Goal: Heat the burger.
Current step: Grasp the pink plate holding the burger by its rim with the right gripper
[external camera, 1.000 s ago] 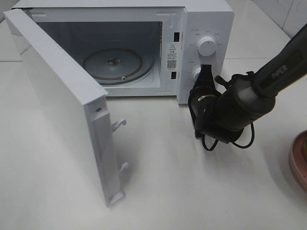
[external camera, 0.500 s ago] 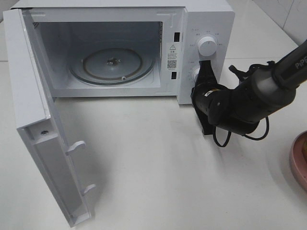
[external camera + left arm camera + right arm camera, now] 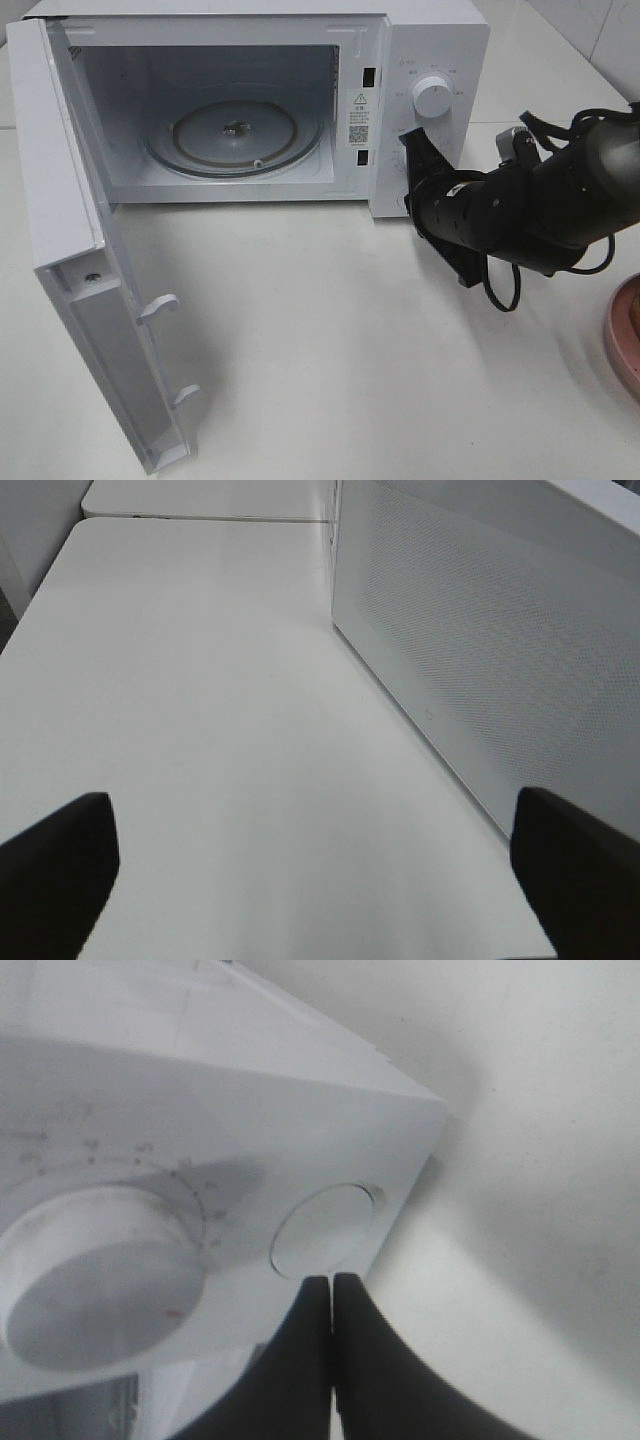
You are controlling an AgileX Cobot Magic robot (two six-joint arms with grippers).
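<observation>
The burger is out of view; only the rim of a pink plate (image 3: 622,345) shows at the right edge of the exterior view. The white microwave (image 3: 440,40) stands with its door (image 3: 85,290) swung wide to the left, and the glass turntable (image 3: 235,135) inside is bare. My right gripper (image 3: 409,140) is shut, its tips against the control panel below the upper knob (image 3: 432,97). In the right wrist view its closed fingertips (image 3: 331,1282) sit just off a round button (image 3: 322,1230). My left gripper (image 3: 320,880) is open over bare table, holding nothing.
In the left wrist view the microwave's perforated side wall (image 3: 480,660) runs close beside the left gripper. The open door juts toward the table's front left. A large dial (image 3: 100,1270) sits next to the button. White table (image 3: 350,350) lies in front of the oven.
The microwave door swung from half open to wide open, then stayed. My right arm turned, its shut tips still at the control panel.
</observation>
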